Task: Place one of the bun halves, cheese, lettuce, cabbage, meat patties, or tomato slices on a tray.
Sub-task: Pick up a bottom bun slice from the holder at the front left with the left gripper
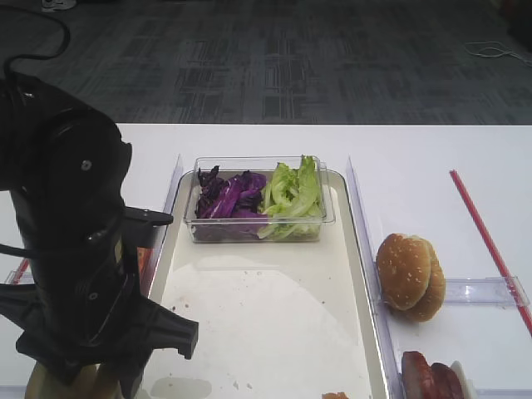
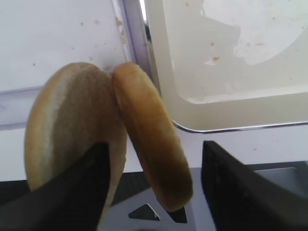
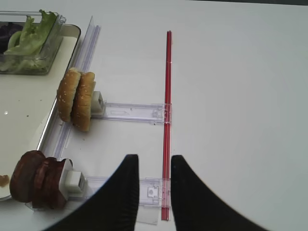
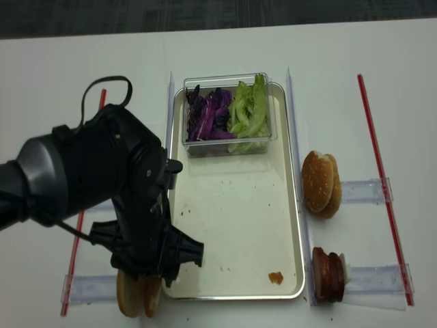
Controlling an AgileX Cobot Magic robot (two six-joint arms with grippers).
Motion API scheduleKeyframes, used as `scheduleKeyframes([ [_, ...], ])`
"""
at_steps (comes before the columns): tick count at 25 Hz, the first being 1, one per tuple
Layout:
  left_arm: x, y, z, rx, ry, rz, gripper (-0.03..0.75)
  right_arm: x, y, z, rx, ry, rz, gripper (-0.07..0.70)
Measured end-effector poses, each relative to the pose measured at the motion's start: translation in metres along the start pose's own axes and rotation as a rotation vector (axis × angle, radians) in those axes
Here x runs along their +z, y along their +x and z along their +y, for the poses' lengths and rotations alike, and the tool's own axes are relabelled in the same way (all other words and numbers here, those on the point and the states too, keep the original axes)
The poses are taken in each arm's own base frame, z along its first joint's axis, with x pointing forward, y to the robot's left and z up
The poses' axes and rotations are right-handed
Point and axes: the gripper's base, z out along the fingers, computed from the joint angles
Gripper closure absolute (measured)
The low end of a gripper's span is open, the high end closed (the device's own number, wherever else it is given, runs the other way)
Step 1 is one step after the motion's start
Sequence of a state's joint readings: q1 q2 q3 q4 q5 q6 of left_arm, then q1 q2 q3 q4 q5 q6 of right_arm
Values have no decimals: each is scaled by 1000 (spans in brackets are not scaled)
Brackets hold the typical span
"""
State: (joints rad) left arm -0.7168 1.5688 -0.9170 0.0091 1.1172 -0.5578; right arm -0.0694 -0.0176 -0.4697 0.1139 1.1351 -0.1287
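Two bun halves (image 2: 67, 125) stand on edge side by side just off the tray's (image 2: 231, 72) near left corner. My left gripper (image 2: 155, 144) is open and straddles the right-hand half (image 2: 144, 134). Its left finger (image 2: 77, 187) lies against the other half, and a gap separates its right finger (image 2: 240, 187) from the bun. From above, the left arm (image 4: 130, 198) covers all but the bun halves' (image 4: 136, 294) lower edges. Lettuce (image 1: 293, 195) and cabbage (image 1: 231, 198) fill a clear tub on the tray (image 1: 266, 316). Meat patties (image 3: 36, 180) stand right of the tray. My right gripper (image 3: 151, 161) is open and holds nothing.
Domed speckled bun tops (image 3: 77, 98) stand on a clear holder right of the tray. A red strip (image 3: 167, 120) runs along the table under my right gripper. A small orange scrap (image 4: 275, 277) lies near the tray's front right corner. Crumbs dot the tray.
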Motion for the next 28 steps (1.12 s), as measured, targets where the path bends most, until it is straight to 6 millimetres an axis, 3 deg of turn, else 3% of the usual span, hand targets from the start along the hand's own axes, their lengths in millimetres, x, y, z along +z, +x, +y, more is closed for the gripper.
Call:
scheduleKeyframes([
  [6, 0, -1, 1, 5, -8, -6, 388, 0, 0, 0, 0, 0, 0, 430],
  [15, 0, 1, 6, 12, -63, 9, 599, 0, 0, 0, 2, 0, 0, 430],
  [28, 0, 1, 7, -9, -78, 16, 606, 0, 0, 0, 2, 0, 0, 430],
])
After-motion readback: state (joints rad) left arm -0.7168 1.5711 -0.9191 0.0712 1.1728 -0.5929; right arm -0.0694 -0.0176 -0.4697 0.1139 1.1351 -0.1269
